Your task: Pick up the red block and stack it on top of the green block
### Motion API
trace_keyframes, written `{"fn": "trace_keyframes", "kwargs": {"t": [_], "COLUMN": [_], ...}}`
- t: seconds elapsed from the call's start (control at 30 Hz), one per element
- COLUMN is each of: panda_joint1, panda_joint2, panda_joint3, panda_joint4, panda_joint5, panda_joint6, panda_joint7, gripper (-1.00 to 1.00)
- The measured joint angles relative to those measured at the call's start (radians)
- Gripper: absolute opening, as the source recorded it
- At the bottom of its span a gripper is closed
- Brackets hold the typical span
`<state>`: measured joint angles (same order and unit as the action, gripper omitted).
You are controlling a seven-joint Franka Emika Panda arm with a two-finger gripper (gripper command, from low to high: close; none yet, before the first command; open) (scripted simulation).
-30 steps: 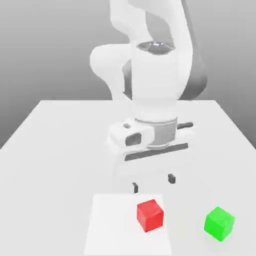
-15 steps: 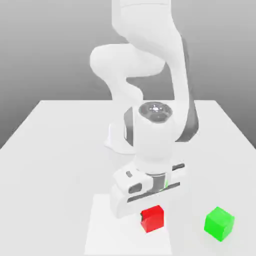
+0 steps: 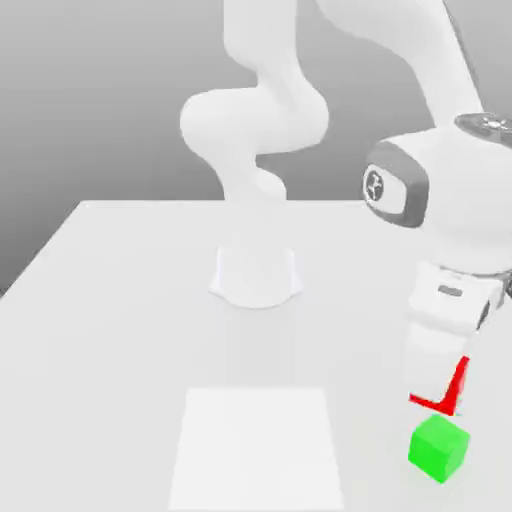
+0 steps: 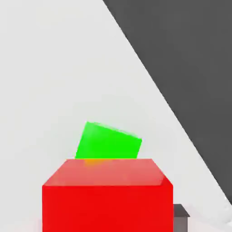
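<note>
I see the red block (image 3: 447, 392), a shiny, smooth cube with sharp edges, held off the table in my gripper (image 3: 441, 385) at the lower right of the exterior view. The fingers are closed on its sides, I think, though the white hand hides most of it. The green block (image 3: 438, 449) is a glossy cube too, sitting on the flat white table (image 3: 120, 300) just below the red one. A pale square patch (image 3: 255, 445) lies at the bottom middle.

red block (image 3: 447, 395) lifted off the table, hand (image 3: 445, 385) now above green block (image 3: 438, 450)
</note>
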<state>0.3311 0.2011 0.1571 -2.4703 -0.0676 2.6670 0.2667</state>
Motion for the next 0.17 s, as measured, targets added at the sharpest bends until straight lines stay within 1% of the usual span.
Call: {"fn": "trace_keyframes", "kwargs": {"t": [0.03,0.07,0.17], "panda_joint1": [0.007,0.013,0.013], "panda_joint2": [0.035,0.069,0.069], "panda_joint3": [-0.007,-0.015,-0.015], "panda_joint4": [0.003,0.006,0.006], "panda_joint5": [-0.013,-0.026,-0.026], "panda_joint6": [0.031,0.062,0.062], "panda_joint7": [0.008,0.016,0.016], "gripper": [-1.00,1.00,1.00]}}
